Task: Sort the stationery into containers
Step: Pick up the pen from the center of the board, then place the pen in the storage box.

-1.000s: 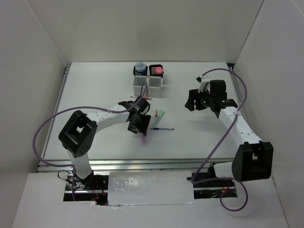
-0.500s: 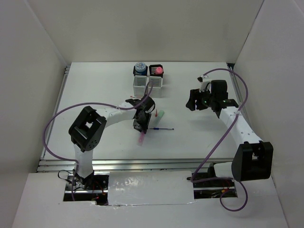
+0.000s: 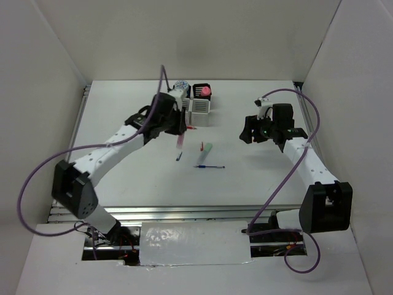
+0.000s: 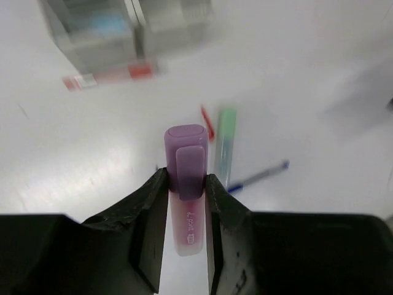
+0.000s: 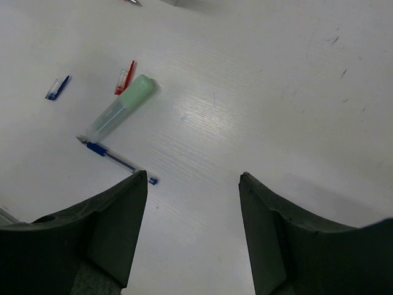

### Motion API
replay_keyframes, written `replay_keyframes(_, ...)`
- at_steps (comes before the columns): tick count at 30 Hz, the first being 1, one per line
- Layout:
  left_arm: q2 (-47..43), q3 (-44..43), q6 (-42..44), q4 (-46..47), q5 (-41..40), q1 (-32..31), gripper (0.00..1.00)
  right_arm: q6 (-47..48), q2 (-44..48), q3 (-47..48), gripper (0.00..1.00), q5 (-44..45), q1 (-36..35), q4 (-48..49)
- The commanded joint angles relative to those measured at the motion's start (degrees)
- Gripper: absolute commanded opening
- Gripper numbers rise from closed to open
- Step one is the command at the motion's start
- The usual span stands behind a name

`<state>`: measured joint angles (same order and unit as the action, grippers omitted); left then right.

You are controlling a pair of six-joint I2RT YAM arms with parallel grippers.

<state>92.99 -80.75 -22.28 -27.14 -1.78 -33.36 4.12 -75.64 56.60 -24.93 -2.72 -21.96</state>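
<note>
Between the fingers of the left gripper [image 4: 186,184] I have the purple stick [image 4: 186,203] clamped, its cap pointing away from the wrist and both pads pressed flat against its sides. Past that cap, down on the table [image 3: 123,166], the green stick [image 4: 226,144] lies pointing away from the gripper. A short red piece [image 4: 207,121] sits just beside its far end, and the blue pen [image 4: 258,176] runs off to the right of its near end. Farther ahead and to the gripper's left stand the containers [image 3: 201,109], blurred in my wrist view. A red-and-white item [image 4: 110,75] lies just in front of them.

From overhead, the gripper holds the stick above the table, close to the white cup nearest it. On the far side of the block, one black cup holds a blue roll [image 3: 180,88] and the other holds the pink-capped tube [image 3: 204,91].

Over on the other arm, the right gripper [image 5: 191,178] hovers with its jaws wide apart and nothing between them. Ahead of it and to its left I see the green stick, blue pen and red piece. A small blue piece [image 5: 57,87] lies farther left again.
</note>
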Motion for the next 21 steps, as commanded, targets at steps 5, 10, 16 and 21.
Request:
replay_keyframes(5,-9.06,13.07,11.81,41.86,-12.02,3.83,0.0,-0.16,-2.41,2.9,0.68,-0.56,-0.62,0.25)
replay_keyframes(10,-3.7,15.8,20.07,64.88,-3.15,5.85,0.0,-0.08,-3.9,3.87,0.68,-0.21,-0.79,0.25)
replay_keyframes(16,7.36,8.69,21.58,68.45,-2.7,7.61,0.0,0.01,-5.66,4.92,0.68,0.14,-0.71,0.16)
replay_keyframes(21,11.68,5.52,21.58,70.28,0.02,10.07,0.0,0.1,-6.63,4.66,0.68,0.23,-0.79,0.42)
